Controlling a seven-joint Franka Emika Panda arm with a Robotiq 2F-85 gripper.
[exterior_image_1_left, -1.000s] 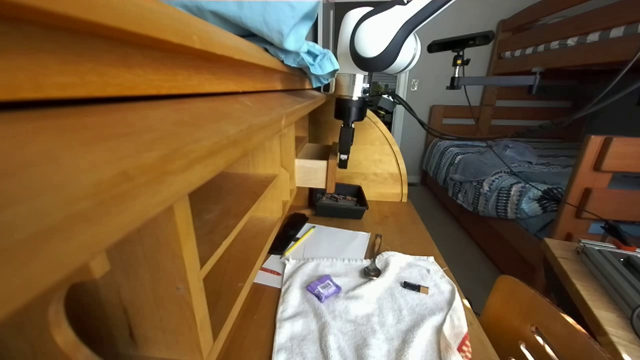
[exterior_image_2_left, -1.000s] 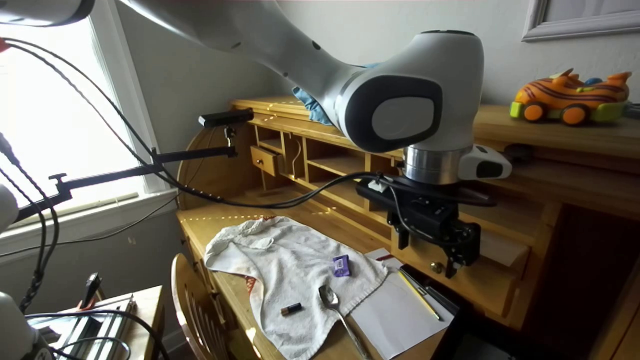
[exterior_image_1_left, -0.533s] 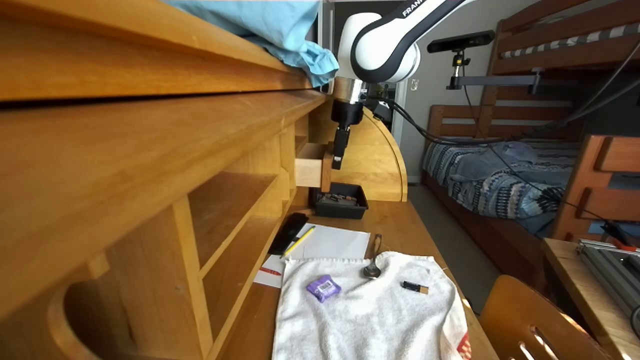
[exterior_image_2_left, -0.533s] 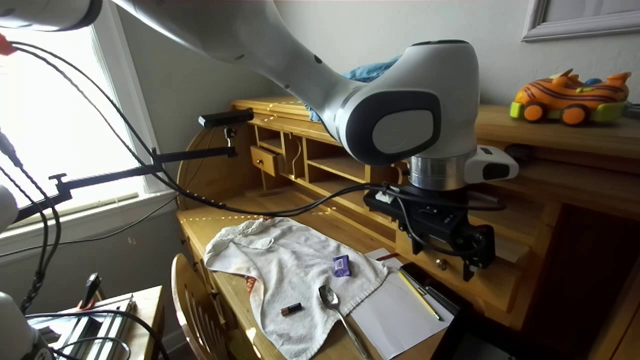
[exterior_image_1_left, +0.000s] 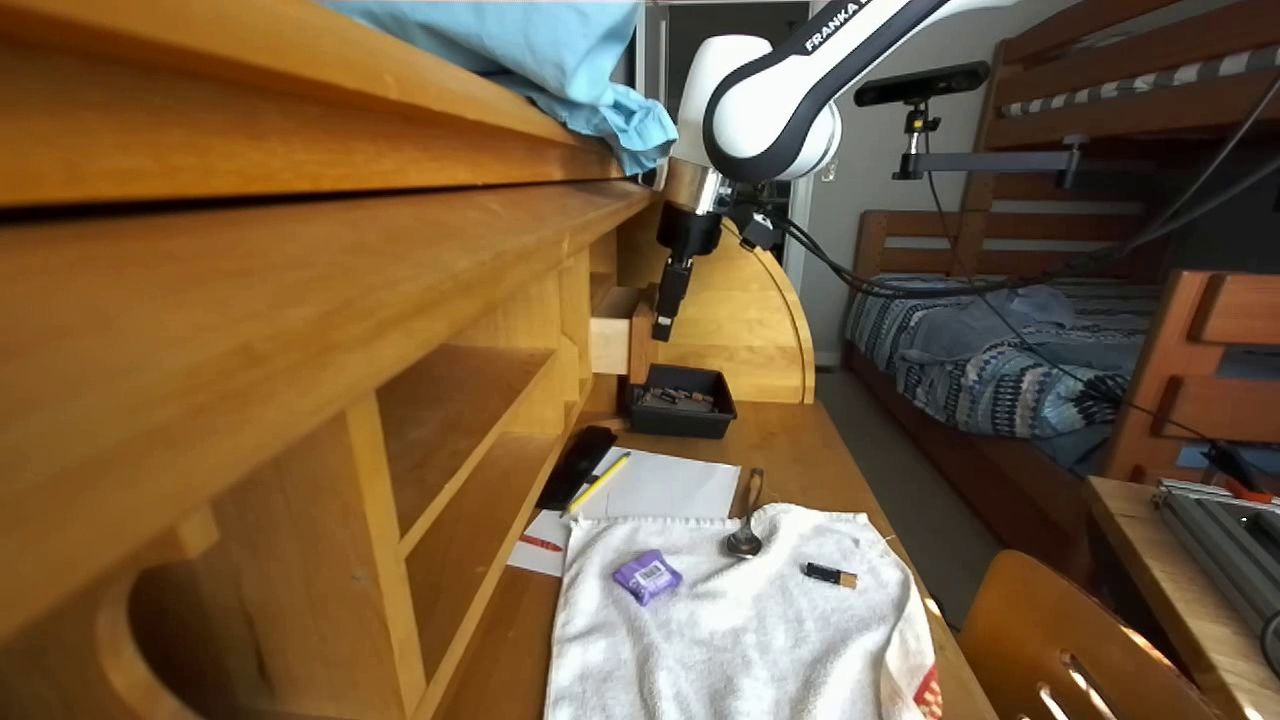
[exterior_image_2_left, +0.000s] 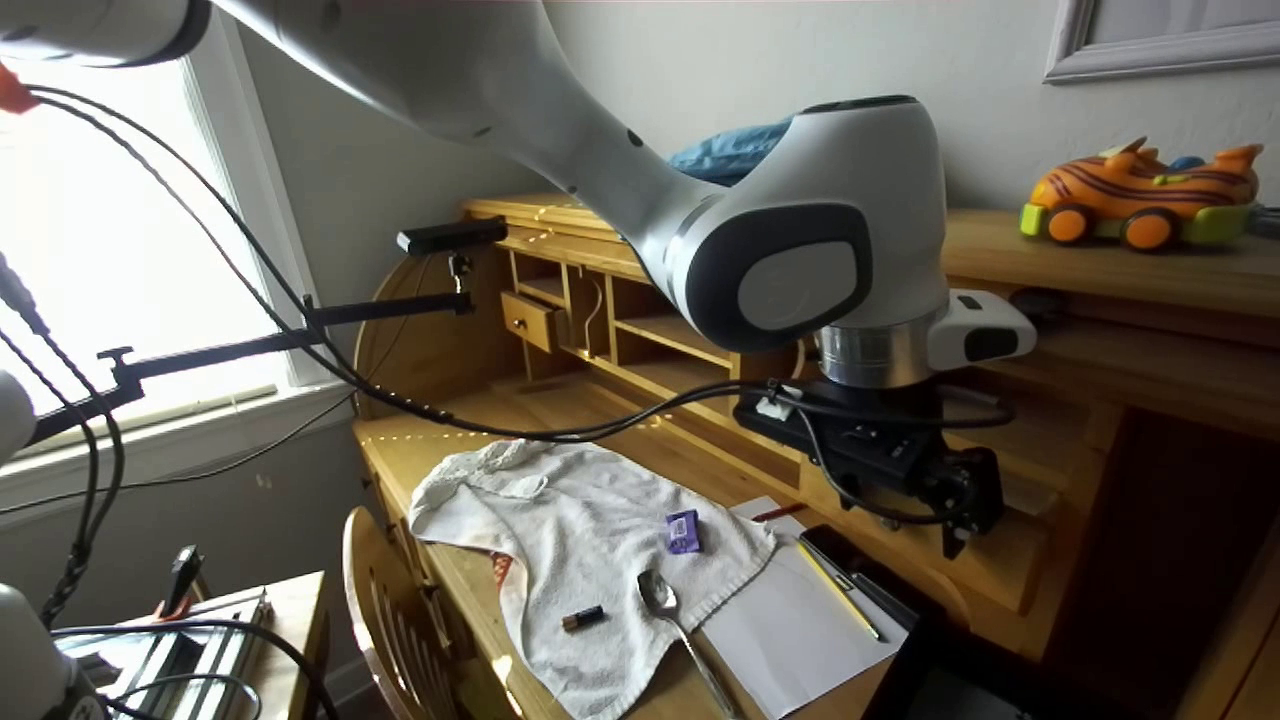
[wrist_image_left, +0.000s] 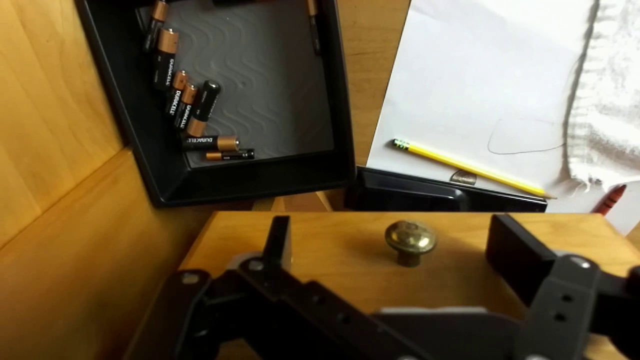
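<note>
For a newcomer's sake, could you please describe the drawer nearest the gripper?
At the wooden hutch, find the open gripper. Facing it is the open drawer with a brassy knob and, unlike the opposite end's drawer, a black battery tray nearby.

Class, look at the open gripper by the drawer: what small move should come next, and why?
Probably a gentle push inward on the drawer with the gripper. The drawer remains partly out but sits further in than a second ago; the fingers stand open on either side of the knob without gripping it. Whether they touch the drawer is unclear.
</note>
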